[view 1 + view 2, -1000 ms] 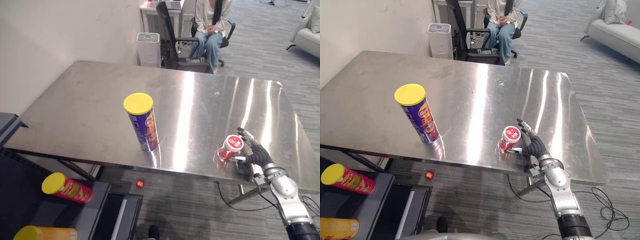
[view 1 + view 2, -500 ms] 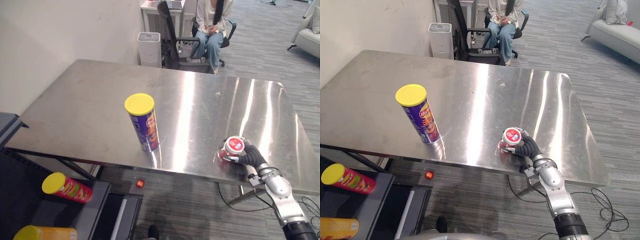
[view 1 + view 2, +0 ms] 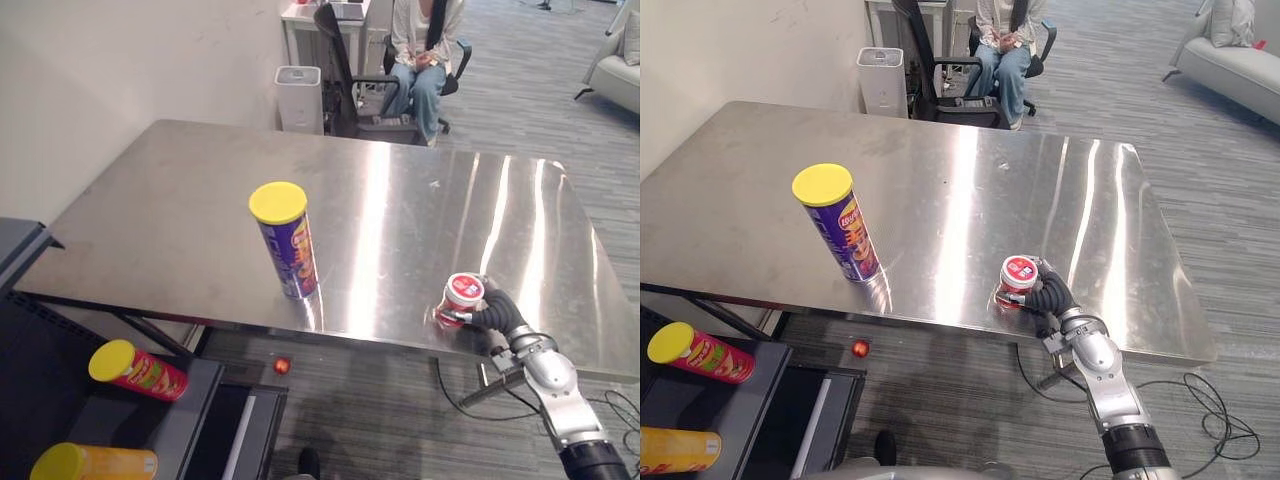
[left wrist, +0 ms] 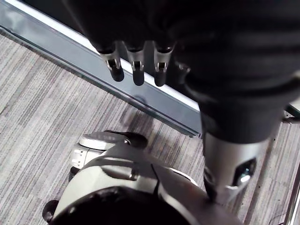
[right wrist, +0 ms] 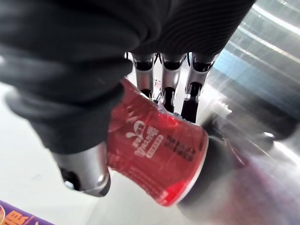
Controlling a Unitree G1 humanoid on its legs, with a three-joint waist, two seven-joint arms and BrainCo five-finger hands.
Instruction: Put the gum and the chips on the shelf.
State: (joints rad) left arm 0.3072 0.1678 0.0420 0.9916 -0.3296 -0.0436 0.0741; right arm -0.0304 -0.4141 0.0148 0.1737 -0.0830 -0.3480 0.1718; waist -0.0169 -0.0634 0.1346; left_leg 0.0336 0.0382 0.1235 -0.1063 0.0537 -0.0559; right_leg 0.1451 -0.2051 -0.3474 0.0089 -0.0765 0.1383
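Gum tub (image 3: 1019, 278): red, white lid, by tabletop's (image 3: 940, 150) front edge toward right corner; right hand (image 3: 1050, 296) wrapped round it. Advice: tighten hold, raise straight before swinging away. Chips can (image 3: 837, 225) upright, front edge, well apart. Left hand (image 4: 138, 70) slack, empty.

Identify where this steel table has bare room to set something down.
The silver steel table is bare behind the tall purple yellow-lidded chips can, and between it and the red gum tub. Crowded at the near right edge, where the right robot hand grips the tub.
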